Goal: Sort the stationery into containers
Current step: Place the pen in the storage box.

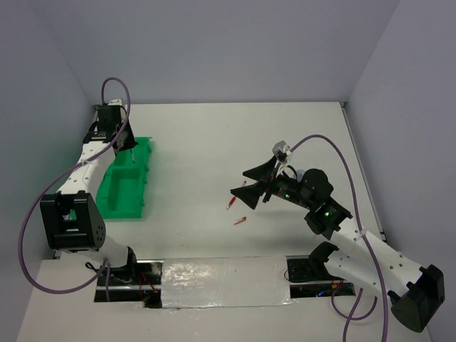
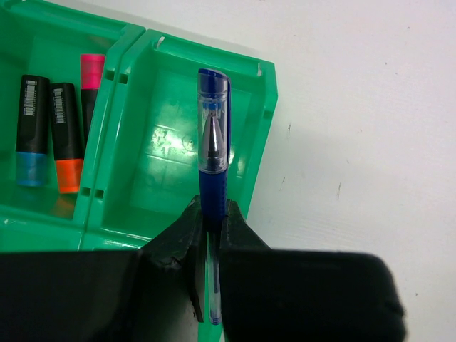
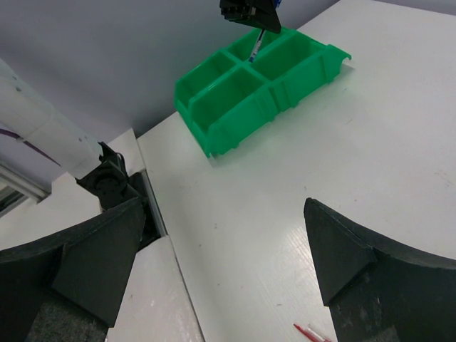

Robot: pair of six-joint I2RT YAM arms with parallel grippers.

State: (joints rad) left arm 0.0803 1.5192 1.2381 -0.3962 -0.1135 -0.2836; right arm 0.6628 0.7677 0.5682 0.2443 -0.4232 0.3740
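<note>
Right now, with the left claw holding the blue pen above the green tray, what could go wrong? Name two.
The blue pen in the left claw points at the far wall of the green tray; released, it may catch the rim and tip out. The red pen and its separate cap near the open right claw lie thin and flat, so a grasp may slip.

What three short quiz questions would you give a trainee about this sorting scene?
1. True or false: the left claw is shut on a blue pen.
2. Over what does the pen hang? A) the bare table B) the green tray C) a cardboard box
3. Fill in the missing word: the right claw is ____ and holds nothing.

Key: 1 true; 2 B; 3 open.
</note>
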